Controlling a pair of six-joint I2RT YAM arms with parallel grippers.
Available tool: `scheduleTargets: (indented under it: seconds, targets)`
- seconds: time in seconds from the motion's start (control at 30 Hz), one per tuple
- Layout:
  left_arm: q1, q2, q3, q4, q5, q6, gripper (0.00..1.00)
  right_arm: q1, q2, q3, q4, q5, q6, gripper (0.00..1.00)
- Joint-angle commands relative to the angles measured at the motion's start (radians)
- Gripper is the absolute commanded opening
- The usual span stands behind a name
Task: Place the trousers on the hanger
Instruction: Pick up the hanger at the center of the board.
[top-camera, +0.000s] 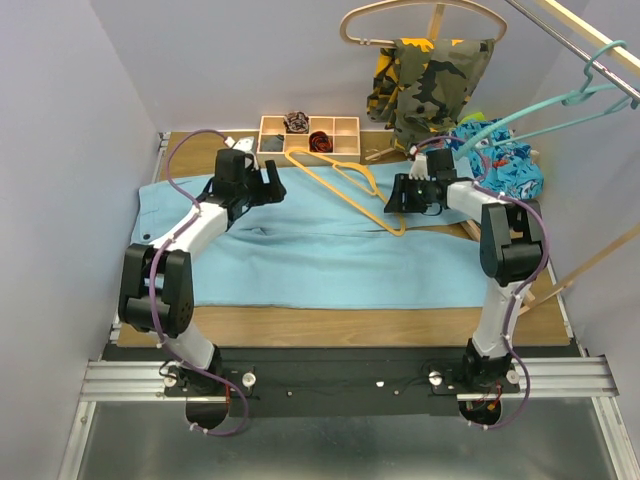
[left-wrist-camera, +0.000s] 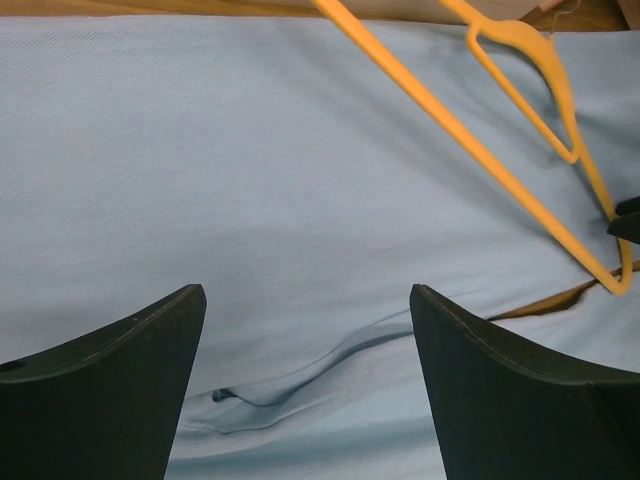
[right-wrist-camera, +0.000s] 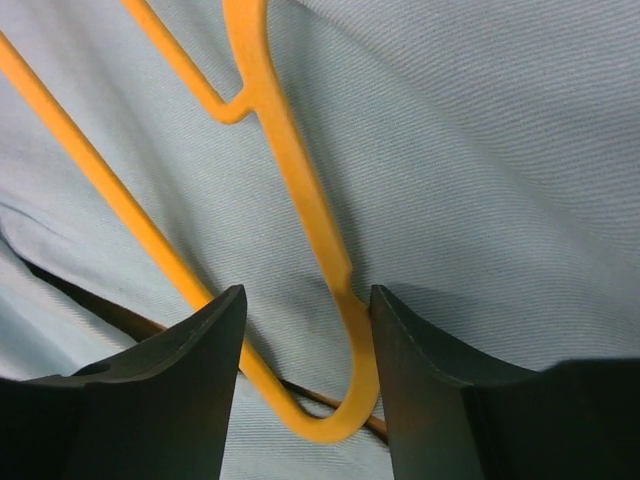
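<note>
Sky-blue trousers (top-camera: 330, 260) lie flat on the surface (top-camera: 300, 325), the teal hanger (top-camera: 588, 91) hangs apart on the rail (top-camera: 570, 45), my left fingers (left-wrist-camera: 100, 400) gape empty, and my right fingers (right-wrist-camera: 130, 400), seemingly not yet clamped, straddle the bend of the yellow hanger (right-wrist-camera: 293, 170), so closing could pinch cloth underneath and drag it.

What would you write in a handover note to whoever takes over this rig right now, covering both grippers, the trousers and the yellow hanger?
Left gripper: open, above the trousers, holding nothing.
Right gripper: open, fingers on either side of the yellow hanger at its corner, not clamped.
Trousers: spread flat on the table, with a small crease by the left gripper.
Yellow hanger: lying on top of the trousers.
Done: trousers not hung yet.
Left: grip the hanger, then get the trousers over its bar.
</note>
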Motion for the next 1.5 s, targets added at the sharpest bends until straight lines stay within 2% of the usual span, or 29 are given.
scheduleTargets:
  seconds: [0.0,0.3,0.43,0.47,0.63,0.87,0.97,1.0,1.07,1.1,1.17,1.47]
  targets:
    - [-0.046,-0.008,0.049,0.025,0.018,-0.024,0.92,0.019,0.029,0.028,0.009,-0.029,-0.017,0.56]
    - [-0.122,0.031,0.119,0.025,0.044,-0.050,0.92,0.050,0.005,0.015,0.005,-0.009,-0.027,0.40]
    - [-0.156,0.073,0.159,0.025,0.061,-0.061,0.92,0.063,0.006,0.009,0.002,0.002,-0.032,0.36]
    - [-0.164,0.080,0.179,0.025,0.067,-0.062,0.92,0.065,0.008,0.010,0.000,0.006,-0.034,0.36]
    - [-0.202,0.123,0.216,0.025,0.080,-0.075,0.92,0.088,0.019,0.007,-0.001,0.049,-0.041,0.49]
    - [-0.237,0.140,0.231,0.025,0.084,-0.079,0.92,0.168,0.026,0.012,-0.003,0.233,-0.057,0.50]
    - [-0.240,0.145,0.238,0.025,0.087,-0.082,0.92,0.174,0.040,0.012,-0.003,0.268,-0.044,0.43]
    - [-0.242,0.146,0.239,0.025,0.089,-0.087,0.92,0.175,0.046,0.010,-0.006,0.275,-0.046,0.38]
    - [-0.245,0.151,0.250,0.025,0.095,-0.088,0.92,0.177,0.048,0.002,-0.008,0.284,-0.046,0.26]
    - [-0.247,0.154,0.254,0.025,0.097,-0.091,0.92,0.177,0.040,-0.001,-0.009,0.288,-0.043,0.11]
    - [-0.250,0.169,0.271,0.025,0.103,-0.105,0.92,0.179,0.029,-0.010,-0.009,0.307,-0.044,0.02]
    - [-0.282,0.272,0.382,0.017,0.117,-0.246,0.89,0.211,-0.135,-0.018,-0.027,0.468,-0.020,0.01]
